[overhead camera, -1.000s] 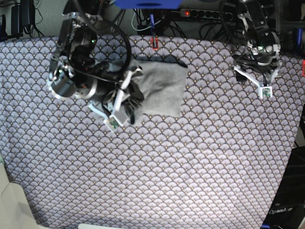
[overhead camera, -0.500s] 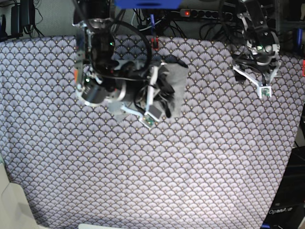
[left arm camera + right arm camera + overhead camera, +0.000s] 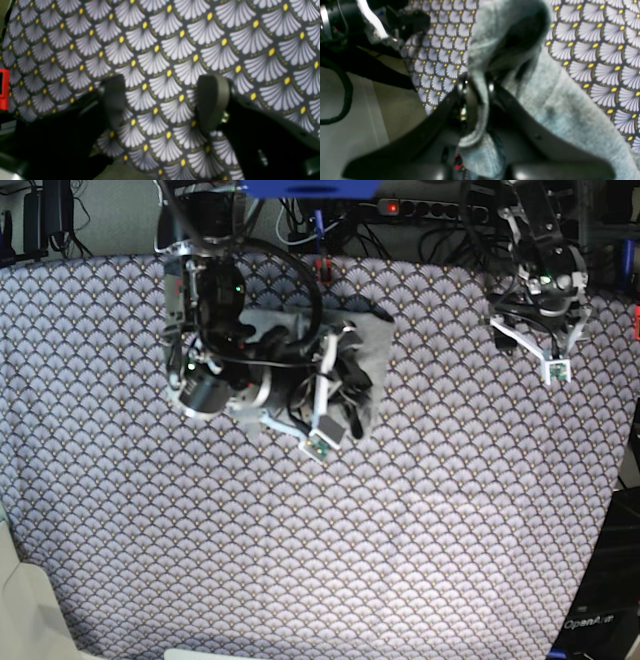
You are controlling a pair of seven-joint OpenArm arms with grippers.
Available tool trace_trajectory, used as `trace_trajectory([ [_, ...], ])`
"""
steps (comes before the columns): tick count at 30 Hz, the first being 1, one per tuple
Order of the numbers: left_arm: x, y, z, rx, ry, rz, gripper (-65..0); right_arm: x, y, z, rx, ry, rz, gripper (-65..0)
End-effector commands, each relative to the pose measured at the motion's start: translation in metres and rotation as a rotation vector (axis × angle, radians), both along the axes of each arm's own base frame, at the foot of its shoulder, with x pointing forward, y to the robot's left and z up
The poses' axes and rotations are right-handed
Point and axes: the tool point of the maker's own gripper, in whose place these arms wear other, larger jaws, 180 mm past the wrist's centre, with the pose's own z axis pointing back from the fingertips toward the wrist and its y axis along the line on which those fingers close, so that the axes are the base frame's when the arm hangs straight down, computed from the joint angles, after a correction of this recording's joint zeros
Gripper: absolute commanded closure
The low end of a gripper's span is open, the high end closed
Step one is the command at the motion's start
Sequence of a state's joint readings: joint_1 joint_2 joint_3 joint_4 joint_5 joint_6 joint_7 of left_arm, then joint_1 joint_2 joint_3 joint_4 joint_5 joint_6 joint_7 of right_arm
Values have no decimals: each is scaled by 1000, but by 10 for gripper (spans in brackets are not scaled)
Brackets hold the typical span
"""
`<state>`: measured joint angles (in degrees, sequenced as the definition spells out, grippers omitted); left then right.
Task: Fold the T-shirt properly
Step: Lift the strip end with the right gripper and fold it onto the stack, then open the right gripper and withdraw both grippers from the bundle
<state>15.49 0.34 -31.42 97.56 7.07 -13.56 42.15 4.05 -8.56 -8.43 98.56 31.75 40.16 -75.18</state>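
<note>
T-shirt (image 3: 560, 107): soft, light, limp knit; best taken at a doubled edge.
Right fingers (image 3: 470, 105): nipped together on a fabric fold.
Left fingers (image 3: 212, 100): held apart, empty.

T-shirt (image 3: 552, 107): soft, fuzzy heather-grey knit, matt. Table cloth (image 3: 175, 45): smooth woven fabric printed with pale scallop fans and yellow dots on a dark ground, matt. Right gripper (image 3: 477, 100): dark matt plastic fingers with small bright metal screws. Left gripper (image 3: 162, 102): dull, dark rubbery pads (image 3: 212, 100).
</note>
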Motion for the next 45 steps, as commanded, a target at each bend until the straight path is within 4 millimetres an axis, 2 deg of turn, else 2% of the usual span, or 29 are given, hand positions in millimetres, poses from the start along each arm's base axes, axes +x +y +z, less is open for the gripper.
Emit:
trace_trajectory([
  [1,8,3,10,13,-38,-4,-445,6,9,16,49,-40,6,-119],
  [7,8,-1,9,7,-41,-7,-445,-3,26,20,54,-56,69,-407],
  [9,7,-1,9,7,-38,-7,-445,-8,32,23,56,-65,95,-470],
  [11,7,-1,9,6,-38,-6,-445,-12,37,24,55,-68,117,-505],
  [15,5,1,9,10,-37,-1,-445,-15,44,25,50,-78,146,-511],
  [17,5,1,9,10,-37,-1,-445,-11,35,27,25,-100,143,-511],
  [21,-3,-3,5,6,-16,-27,-445,-4,2,32,-53,-182,126,-511],
  [25,-3,-24,0,-25,16,-181,-444,2,-39,33,-170,-255,122,-511],
  [27,-9,-31,-4,-35,38,-237,-444,9,-66,26,-223,-250,81,-513],
  [33,-10,-40,14,-6,14,-325,-444,29,-155,20,-339,-229,-118,-515],
  [36,-13,-42,27,20,0,-352,-443,24,-199,14,-399,-196,-204,-513],
  [39,-15,-39,34,41,-6,-358,-432,8,-236,2,-463,-144,-264,-512],
  [42,-22,-25,34,49,4,-317,-375,-11,-268,-8,-526,-90,-303,-511],
  [45,-29,-18,32,44,19,-312,-283,-28,-280,-15,-521,-72,-326,-511],
])
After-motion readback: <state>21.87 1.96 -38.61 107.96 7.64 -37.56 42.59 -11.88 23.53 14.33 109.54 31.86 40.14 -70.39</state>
